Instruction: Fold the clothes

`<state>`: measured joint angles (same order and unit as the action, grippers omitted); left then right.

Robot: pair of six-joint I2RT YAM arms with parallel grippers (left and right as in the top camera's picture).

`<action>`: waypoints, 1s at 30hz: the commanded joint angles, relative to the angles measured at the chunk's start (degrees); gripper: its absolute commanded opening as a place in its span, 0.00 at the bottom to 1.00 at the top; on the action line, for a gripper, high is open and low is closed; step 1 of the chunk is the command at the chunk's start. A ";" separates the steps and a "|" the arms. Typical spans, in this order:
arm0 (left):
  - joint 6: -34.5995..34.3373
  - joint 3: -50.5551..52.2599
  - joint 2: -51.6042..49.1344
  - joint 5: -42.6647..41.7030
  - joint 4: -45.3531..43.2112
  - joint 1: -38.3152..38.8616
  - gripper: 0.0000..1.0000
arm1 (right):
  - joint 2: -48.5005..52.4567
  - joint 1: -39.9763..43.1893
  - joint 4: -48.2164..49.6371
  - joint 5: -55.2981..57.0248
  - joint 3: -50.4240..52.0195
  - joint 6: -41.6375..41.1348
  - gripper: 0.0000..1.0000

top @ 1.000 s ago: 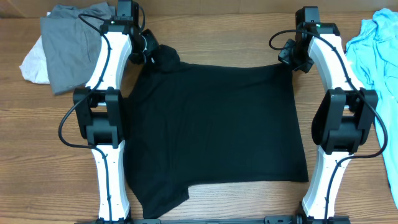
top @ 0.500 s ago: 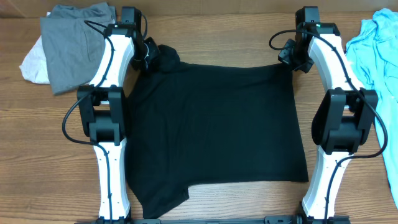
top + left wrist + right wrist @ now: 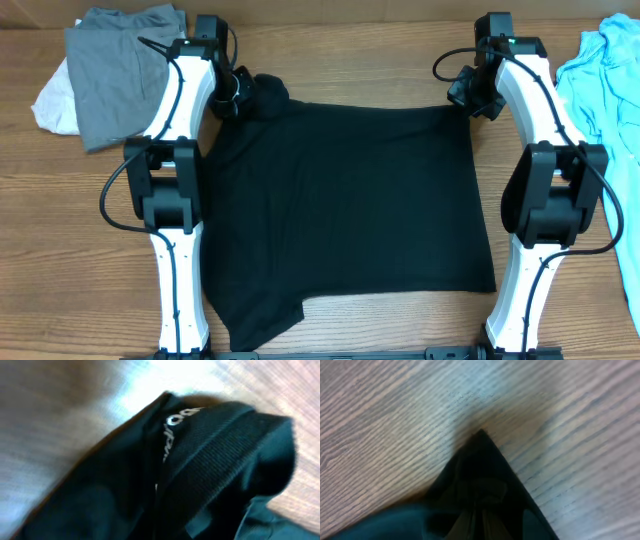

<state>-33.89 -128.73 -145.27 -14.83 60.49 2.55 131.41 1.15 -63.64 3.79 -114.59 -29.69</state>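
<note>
The clothes in the middle are a large black shirt [image 3: 350, 200], lying flat on the wooden table [image 3: 350, 50]. Its far left corner is bunched up, and my left gripper [image 3: 238, 95] is shut on that bunch. In the left wrist view the black shirt [image 3: 220, 445] fills much of the frame, showing a ribbed band and small white lettering; the fingers are lost in the dark cloth. My right gripper [image 3: 468, 100] is shut on the far right corner. The right wrist view shows that pointed corner of the shirt [image 3: 480, 470] pinched in the gripper [image 3: 482, 522].
A grey garment [image 3: 115, 65] lies over a white one [image 3: 52, 100] at the far left of the table. A light blue garment [image 3: 610, 80] lies at the far right edge. Both arms stand along the shirt's side edges.
My left gripper has moved slightly down onto the bunched corner and closed on it. The right arm has not moved.
</note>
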 commanded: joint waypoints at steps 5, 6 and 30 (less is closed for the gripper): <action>1.36 -0.13 6.51 -1.81 7.89 -5.03 0.04 | -6.88 1.18 -2.58 -0.46 -1.31 -3.61 0.04; 1.42 -0.13 6.60 -2.05 8.72 -5.64 0.04 | -7.19 1.18 -3.34 -0.48 -1.31 -3.61 0.04; 12.02 -0.13 6.67 3.69 33.70 -7.78 0.04 | -9.20 3.50 -21.03 2.14 -1.31 -20.59 0.04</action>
<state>-23.51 -128.73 -140.44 -15.86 92.75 -5.23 126.06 4.14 -83.81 3.90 -114.67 -47.03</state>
